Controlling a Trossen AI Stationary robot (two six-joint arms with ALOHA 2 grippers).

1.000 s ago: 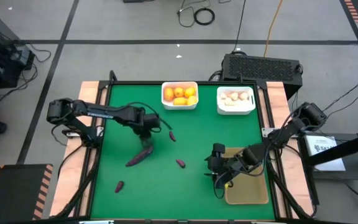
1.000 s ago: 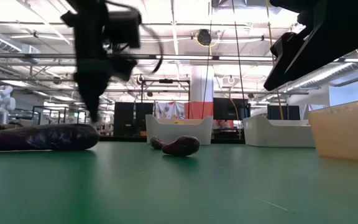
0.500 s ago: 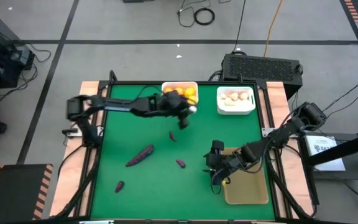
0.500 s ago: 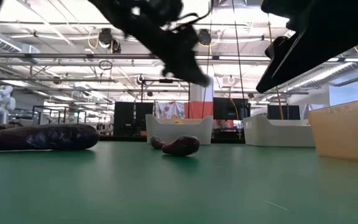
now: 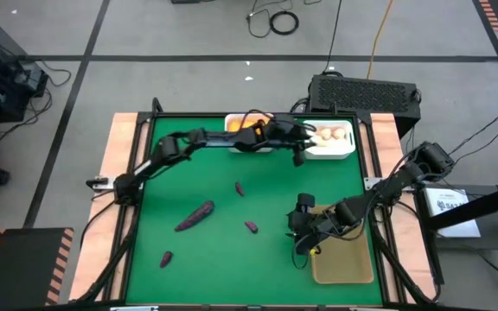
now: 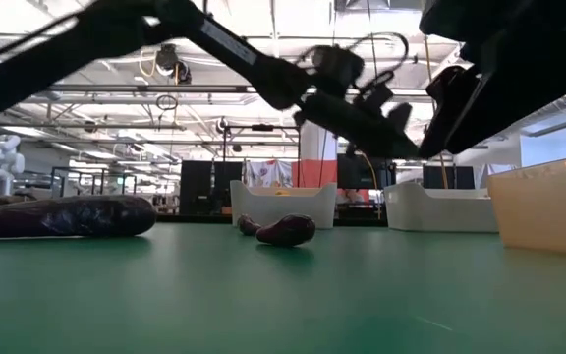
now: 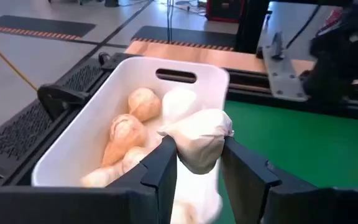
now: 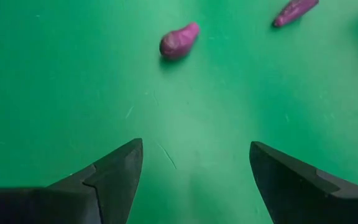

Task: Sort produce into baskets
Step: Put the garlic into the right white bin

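Note:
My left gripper (image 5: 299, 149) reaches across to the near-left corner of the white bin of garlic bulbs (image 5: 328, 139) and is shut on a white garlic bulb (image 7: 197, 140). The bin of orange fruits (image 5: 249, 131) stands partly hidden under that arm. A long purple piece (image 5: 195, 216) and three small purple pieces (image 5: 239, 188) (image 5: 251, 226) (image 5: 166, 257) lie on the green table. My right gripper (image 5: 301, 231) is open and empty above the table, at the left edge of the tan tray (image 5: 346, 259). My left gripper pinches the garlic bulb by its two sides (image 7: 184, 152) between its two fingers (image 7: 163, 165). The bulb is lifted clear, at the bin's near rim (image 7: 92, 180), above the bulbs that lie inside.
A black box with a grille (image 5: 366, 91) stands beyond the table's far edge, behind the garlic bin. The right wrist view shows two purple pieces (image 8: 179, 40) (image 8: 296, 11) on the green table ahead of my right gripper. Wooden side strips border the table.
My left gripper has swung from above the long purple piece toward the table's far right, past the orange-fruit bin, to the garlic bin's edge. The purple pieces have stayed where they were.

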